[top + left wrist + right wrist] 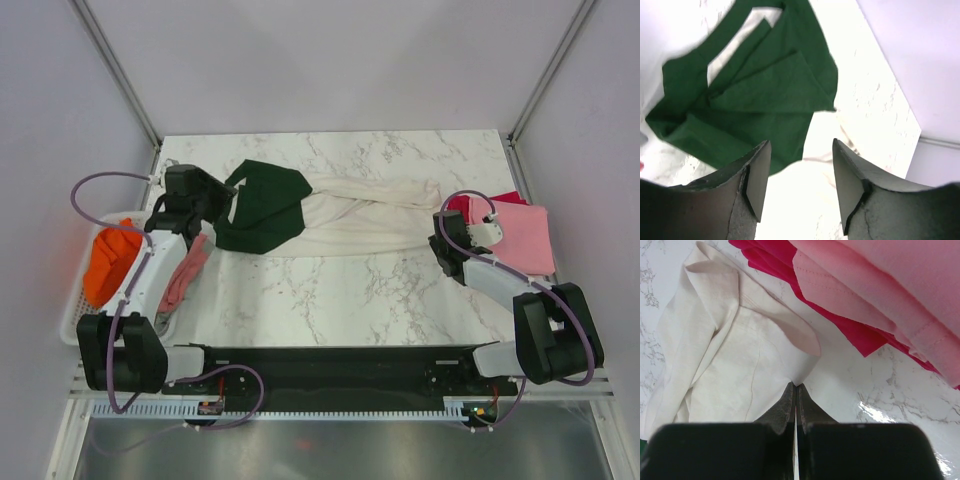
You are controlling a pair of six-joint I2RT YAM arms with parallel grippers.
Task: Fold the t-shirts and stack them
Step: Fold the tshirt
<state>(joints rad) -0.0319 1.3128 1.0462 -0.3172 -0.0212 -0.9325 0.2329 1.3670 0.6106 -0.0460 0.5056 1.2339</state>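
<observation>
The cream t-shirt (370, 215) lies bunched across the back of the table, its dark green sleeve (265, 205) crumpled at the left end. My left gripper (220, 202) hovers just left of that sleeve, open, with nothing between its fingers (757, 185); the green sleeve (755, 95) lies beyond them. My right gripper (444, 218) is shut on a corner of the cream t-shirt (730, 365) at its right end, the fabric pinched at the tips (795, 386). Folded pink (525, 235) and crimson (505, 198) t-shirts are stacked right beside it.
A white slatted basket (75, 300) at the table's left edge holds an orange t-shirt (110, 265); a dusty-rose one (185, 275) hangs over its side under the left arm. Marble tabletop (330, 290) lies bare in front of the cream shirt.
</observation>
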